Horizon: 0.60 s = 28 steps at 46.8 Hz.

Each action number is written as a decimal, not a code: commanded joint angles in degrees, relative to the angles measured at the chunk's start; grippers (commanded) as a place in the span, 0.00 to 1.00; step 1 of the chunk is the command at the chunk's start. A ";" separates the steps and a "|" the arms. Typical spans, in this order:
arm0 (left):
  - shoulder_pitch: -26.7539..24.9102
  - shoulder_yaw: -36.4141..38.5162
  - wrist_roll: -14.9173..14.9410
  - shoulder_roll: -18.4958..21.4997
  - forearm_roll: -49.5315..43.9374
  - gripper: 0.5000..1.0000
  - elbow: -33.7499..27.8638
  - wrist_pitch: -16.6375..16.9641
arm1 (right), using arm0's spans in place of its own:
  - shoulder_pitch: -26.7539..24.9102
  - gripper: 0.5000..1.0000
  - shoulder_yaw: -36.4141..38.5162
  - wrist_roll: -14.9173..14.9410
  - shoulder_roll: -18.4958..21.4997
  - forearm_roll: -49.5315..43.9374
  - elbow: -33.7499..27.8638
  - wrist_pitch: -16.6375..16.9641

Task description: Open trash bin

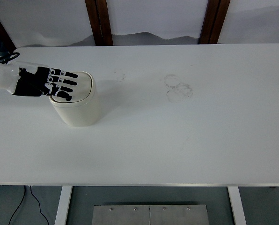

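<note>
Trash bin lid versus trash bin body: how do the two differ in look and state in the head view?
The trash bin lid is a flat, rounded-square top partly covered by the left hand; the trash bin body is a taller, rounded wall with nothing touching it. The lid lies closed, facing up; the body stands upright on the table. Both are the same cream colour.

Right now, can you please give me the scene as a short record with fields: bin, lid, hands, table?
bin: cream trash bin, upright, on the left part of the table
lid: lid looks closed and flat on the bin
left hand: left hand reaches in from the left edge, fingers stretched out flat over the lid's left part; contact cannot be told
right hand: not in view
table: white table, faint ring marks right of centre
</note>
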 commanded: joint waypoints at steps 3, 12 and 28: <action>0.05 0.01 -0.32 0.01 0.00 1.00 0.10 0.00 | -0.01 0.99 -0.06 -0.02 0.00 -0.03 0.00 0.00; 0.05 0.01 -0.32 0.01 0.00 1.00 0.10 0.00 | 0.08 0.99 0.03 -0.03 0.00 -0.03 0.00 0.00; 1.37 0.01 -0.41 0.27 0.00 1.00 0.19 0.09 | 0.08 0.99 -0.06 0.06 0.00 -0.03 0.00 0.00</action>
